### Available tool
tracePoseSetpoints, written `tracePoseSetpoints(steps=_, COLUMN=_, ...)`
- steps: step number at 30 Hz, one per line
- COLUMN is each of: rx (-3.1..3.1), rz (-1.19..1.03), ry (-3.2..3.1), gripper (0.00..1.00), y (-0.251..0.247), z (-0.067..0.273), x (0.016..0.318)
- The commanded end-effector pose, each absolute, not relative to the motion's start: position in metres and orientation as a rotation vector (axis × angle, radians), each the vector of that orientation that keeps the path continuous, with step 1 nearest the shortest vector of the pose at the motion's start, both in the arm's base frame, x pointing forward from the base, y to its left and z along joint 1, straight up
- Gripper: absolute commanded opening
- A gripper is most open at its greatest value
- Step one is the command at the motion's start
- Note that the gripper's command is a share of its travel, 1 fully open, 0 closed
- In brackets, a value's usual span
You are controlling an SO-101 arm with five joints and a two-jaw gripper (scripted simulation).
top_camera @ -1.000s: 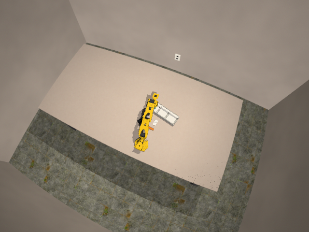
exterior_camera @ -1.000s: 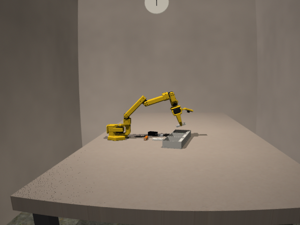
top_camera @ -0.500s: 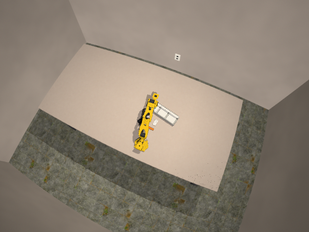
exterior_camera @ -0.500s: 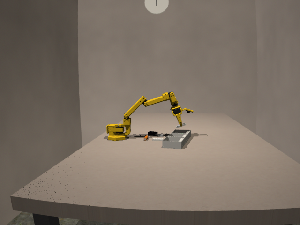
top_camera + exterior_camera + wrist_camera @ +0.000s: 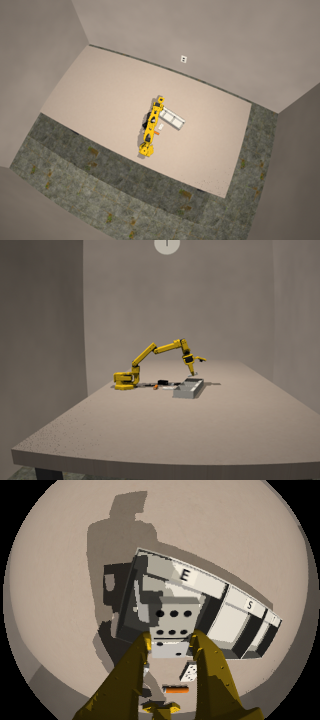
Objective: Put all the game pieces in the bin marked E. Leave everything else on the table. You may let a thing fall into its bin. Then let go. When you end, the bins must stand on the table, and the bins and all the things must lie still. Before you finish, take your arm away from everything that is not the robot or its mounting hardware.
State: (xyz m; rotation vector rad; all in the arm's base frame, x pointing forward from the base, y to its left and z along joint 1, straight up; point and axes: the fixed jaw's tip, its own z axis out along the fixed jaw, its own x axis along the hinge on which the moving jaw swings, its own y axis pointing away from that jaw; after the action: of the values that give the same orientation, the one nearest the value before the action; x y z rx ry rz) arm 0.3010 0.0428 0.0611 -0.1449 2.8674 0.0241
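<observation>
Seen from above, the yellow arm [image 5: 150, 126] [image 5: 167, 346] reaches from near the long lower edge of the worktop [image 5: 103, 77] [image 5: 155, 433] [image 5: 60, 555] toward its middle, hiding its own fingertips. Beside it, a pale block of three joined bins [image 5: 182, 124] [image 5: 183, 394] [image 5: 228, 591] slants toward the right edge. Between arm and block lies a white domino [image 5: 161, 126] [image 5: 168, 388] [image 5: 189, 672], with an orange cylinder [image 5: 156, 133] [image 5: 155, 386] [image 5: 176, 690] nearer the lower edge. Dark specks mark the lower right corner.

From the exterior, the tool [image 5: 192, 374] [image 5: 171, 640] hangs above the far end of the block, a pale flat piece at its tip. The block stands on the worktop, its near end facing the front edge. A black object [image 5: 162, 382] sits beyond the loose domino.

Through the wrist view, the tool is closed to a narrow gap on a spotted domino [image 5: 174, 622], held raised over the bin marked E [image 5: 200, 580]. Shadow darkens much of that bin; whether the pale shape by its left wall is a piece or a lit patch, I cannot tell. Next comes the bin marked S [image 5: 230, 627], its floor pale; the third bin's label is too small to read.

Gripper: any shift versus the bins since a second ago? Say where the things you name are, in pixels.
No. In the exterior view the gripper [image 5: 192, 374] [image 5: 171, 639] hangs over the far end of the bins [image 5: 183, 394] [image 5: 204, 582], just as it did in the earlier pictures.
</observation>
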Motion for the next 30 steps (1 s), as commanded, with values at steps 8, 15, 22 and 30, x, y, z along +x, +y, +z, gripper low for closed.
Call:
tracePoseSetpoints(steps=8, rx=-0.137, rz=0.035, ry=2.804, gripper=0.0, y=0.0456, z=0.0742, x=0.3071)
tracePoseSetpoints(steps=15, rx=-0.139, rz=0.032, ry=2.837, gripper=0.0, y=0.0451, z=0.0708, x=0.3026)
tracePoseSetpoints(steps=22, rx=-0.139, rz=0.031, ry=2.848, gripper=0.0, y=0.0449, z=0.068, x=0.3016)
tracePoseSetpoints(steps=30, rx=-0.139, rz=0.031, ry=2.848, gripper=0.0, y=0.045, z=0.065, x=0.3019)
